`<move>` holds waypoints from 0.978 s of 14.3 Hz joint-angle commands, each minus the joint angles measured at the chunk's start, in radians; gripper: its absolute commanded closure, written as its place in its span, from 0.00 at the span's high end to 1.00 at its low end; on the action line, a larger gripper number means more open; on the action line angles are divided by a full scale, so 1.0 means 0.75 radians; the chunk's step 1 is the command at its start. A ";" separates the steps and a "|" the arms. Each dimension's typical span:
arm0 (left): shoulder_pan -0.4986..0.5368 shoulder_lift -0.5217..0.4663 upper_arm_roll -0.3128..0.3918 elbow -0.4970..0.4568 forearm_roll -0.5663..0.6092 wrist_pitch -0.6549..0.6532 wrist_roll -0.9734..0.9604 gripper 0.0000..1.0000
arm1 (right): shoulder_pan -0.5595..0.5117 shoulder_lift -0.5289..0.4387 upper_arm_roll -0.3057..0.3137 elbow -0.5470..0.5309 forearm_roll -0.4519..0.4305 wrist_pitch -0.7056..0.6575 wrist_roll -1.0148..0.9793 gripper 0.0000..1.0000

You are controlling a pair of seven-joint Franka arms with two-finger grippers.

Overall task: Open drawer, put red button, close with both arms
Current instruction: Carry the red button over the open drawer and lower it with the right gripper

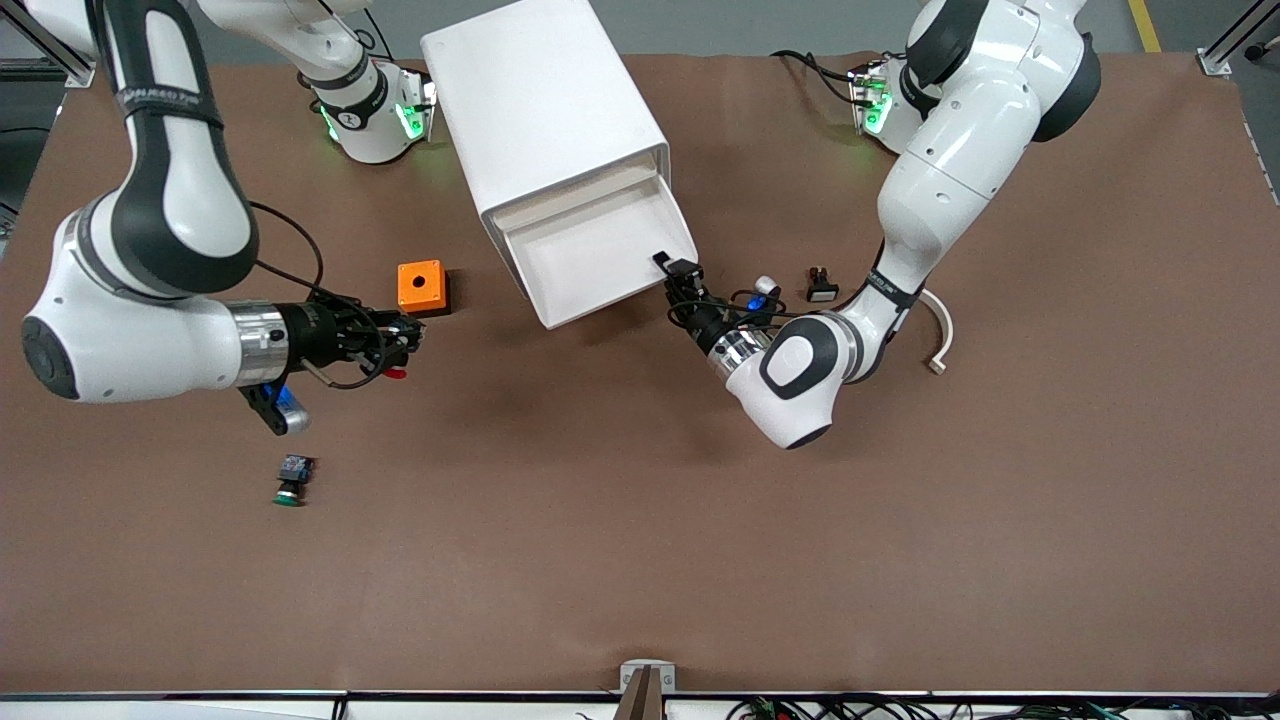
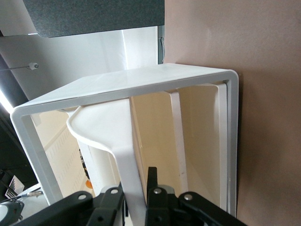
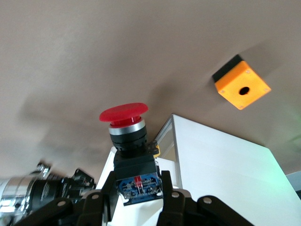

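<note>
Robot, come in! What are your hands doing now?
Left tool pinching drawer front, drawer pulled out. Right tool shut on red button, near orange box. Path to drawer looks open.

Brown table filling the frame. At upper centre, white cabinet; left of it, orange box. At lower left, green button. At right of centre, small black-and-white part and curved white piece.

White drawer, red button (black-and-blue body), orange box, brown table.
</note>
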 commanded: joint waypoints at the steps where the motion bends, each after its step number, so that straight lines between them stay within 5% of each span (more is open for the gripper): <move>1: 0.004 -0.005 0.005 0.007 0.004 0.005 0.014 0.17 | 0.154 -0.046 -0.012 0.042 -0.145 -0.003 0.238 0.00; 3: 0.004 -0.007 0.005 0.007 0.008 0.005 0.022 0.60 | 0.230 -0.062 -0.012 0.044 -0.221 0.008 0.349 0.00; 4: 0.006 -0.007 0.003 0.009 0.004 0.005 0.030 1.00 | 0.256 -0.069 -0.012 0.044 -0.229 0.014 0.394 0.00; 14: 0.081 -0.007 0.005 0.154 0.014 -0.009 0.494 1.00 | 0.518 -0.058 -0.010 -0.048 -0.229 0.273 1.062 0.00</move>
